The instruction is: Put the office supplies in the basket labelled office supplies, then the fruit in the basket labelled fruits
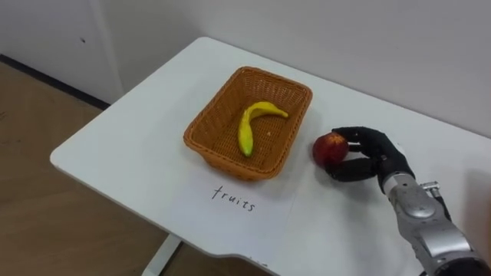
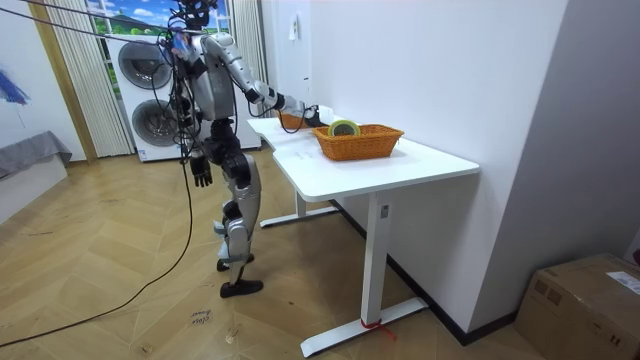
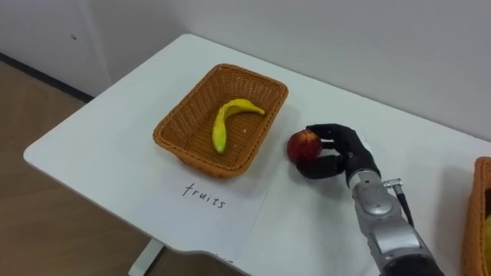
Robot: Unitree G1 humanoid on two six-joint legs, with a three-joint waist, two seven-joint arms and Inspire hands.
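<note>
A red apple (image 1: 330,148) is just right of the brown wicker fruit basket (image 1: 205,116), low over the white table (image 1: 130,146). My right hand (image 1: 374,157) is shut on it, fingers over the top and thumb underneath. I cannot tell whether the apple touches the tabletop. A yellow banana (image 1: 249,126) lies inside the basket. A handwritten paper label (image 1: 234,198) lies in front of the basket. A second wicker basket (image 3: 477,222) stands at the right edge; in the room view this basket (image 2: 360,143) holds a tape roll (image 2: 344,128). My left hand (image 2: 202,170) hangs at my side.
I stand at the table's long side, across from the wall. The table's front edge (image 1: 115,184) drops to a wooden floor (image 1: 46,222). Two stacked washing machines (image 2: 150,90) stand behind me, and a cardboard box (image 2: 590,300) sits on the floor at the room view's right.
</note>
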